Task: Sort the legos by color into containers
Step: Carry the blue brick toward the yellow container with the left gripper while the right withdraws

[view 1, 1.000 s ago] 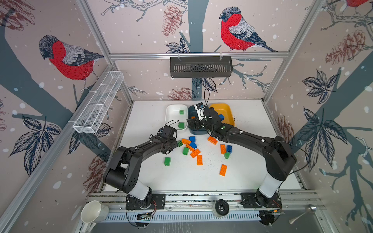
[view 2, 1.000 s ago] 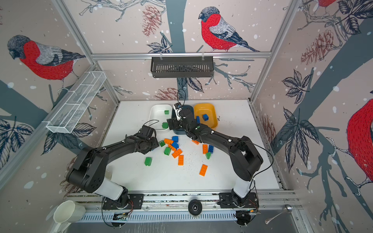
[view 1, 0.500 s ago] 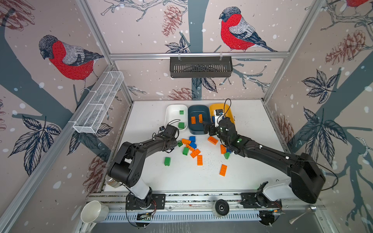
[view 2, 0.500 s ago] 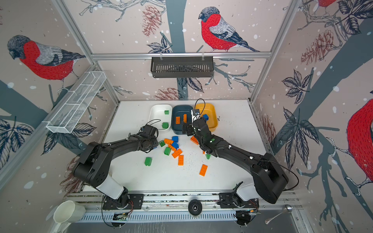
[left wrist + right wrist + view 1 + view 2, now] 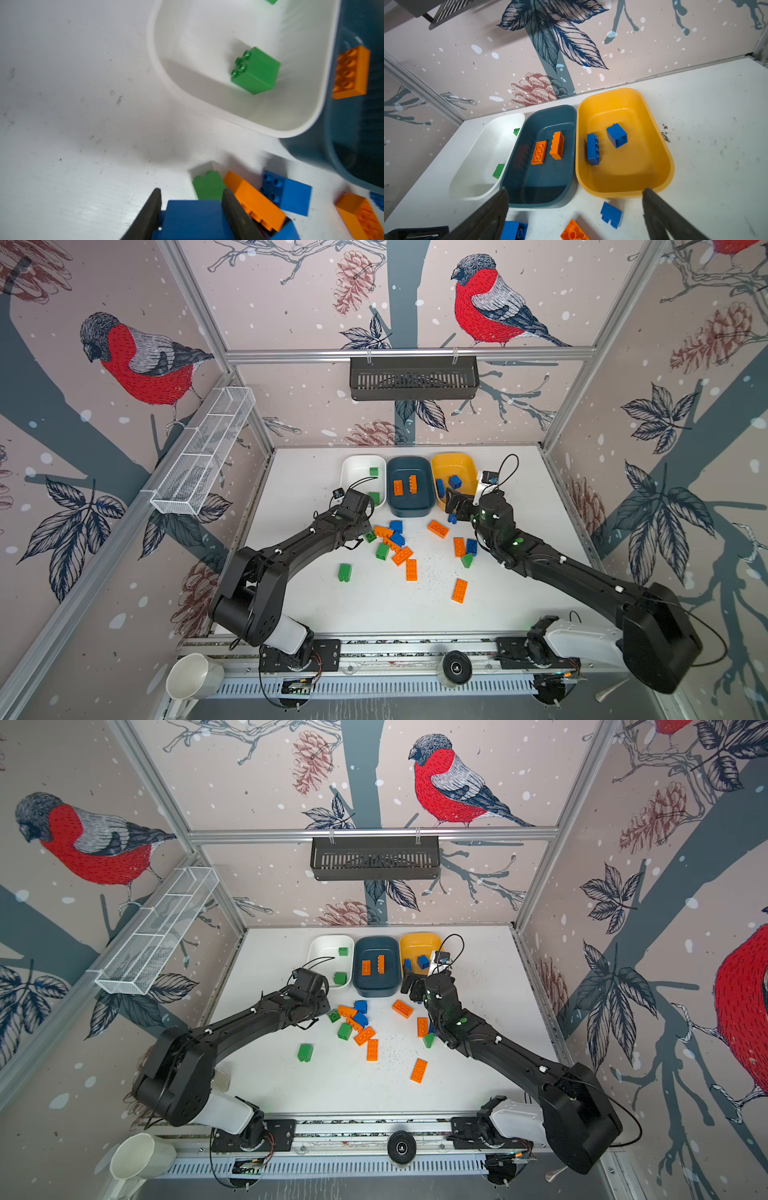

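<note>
Standing at the front rail, I see bird-and-pinecone wallpaper closing three sides, with a black slotted basket (image 5: 413, 379) hung on the back wall and a white wire tray (image 5: 203, 452) on the left wall, both well above the white table (image 5: 519, 605). The tabletop is scuffed and speckled. Its front edge and both side margins lie open, apart from the two arms slanting inward. Three tubs sit side by side, touching, near the back edge. The white tub (image 5: 353, 466) holds two green bricks (image 5: 375, 497), the teal tub (image 5: 409, 510) two orange bricks (image 5: 397, 487), and the yellow tub (image 5: 453, 458) two blue bricks (image 5: 455, 481). Just in front of the tubs, loose bricks (image 5: 401, 556) in all three colours are strewn across mid-table. A lone green brick (image 5: 344, 572) and a lone orange brick (image 5: 459, 590) lie apart, nearer the front. The right gripper (image 5: 575, 190) hangs at the near rims of the teal and yellow tubs, jaws spread wide with nothing between them. The left gripper (image 5: 191, 190) is low at the left end of the pile, jaws narrow and closed on a blue brick (image 5: 193, 218). A white mug (image 5: 193, 676) lies outside the rail.
</note>
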